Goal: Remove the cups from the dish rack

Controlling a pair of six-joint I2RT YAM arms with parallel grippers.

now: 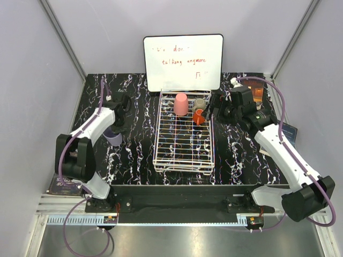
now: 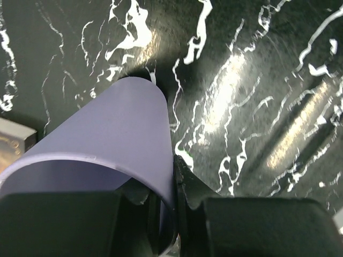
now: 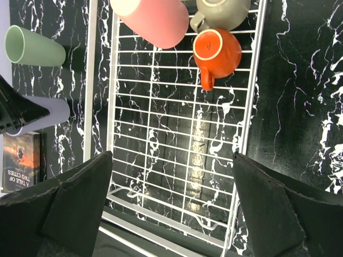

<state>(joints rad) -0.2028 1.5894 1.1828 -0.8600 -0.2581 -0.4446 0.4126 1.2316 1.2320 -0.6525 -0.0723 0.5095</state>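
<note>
**Lavender cup at set-down; three cups in rack**

Left end effector (image 2: pixel 167 195): clenched on the wall of the lavender cup (image 2: pixel 112 134) at its rim, one finger inside and one outside. The cup hangs below the fingers over the counter (image 3: pixel 300 80), outside the dish rack (image 3: pixel 113 96). Whether its base touches the counter cannot be told.

Right end effector (image 3: pixel 171 158): released, jaws spread wide, holding nothing, poised above the rack's bare grid. The orange cup (image 3: pixel 220 53) lies beyond its fingertips, handle pointing back toward it. The pink cup (image 3: pixel 153 19) and beige-grey cup (image 3: pixel 222 10) sit farther ahead. A green cup (image 3: pixel 37 47) stands upright on the counter, off to one side of the fingers and outside the rack.

Assessment: the step in hand appears to be placing the lavender cup.

Recommendations:
- Lower until the base seats flat.
- Open fully, then lift straight up so the inner finger does not tip the cup.
- Keep clear of the green cup nearby.
</note>
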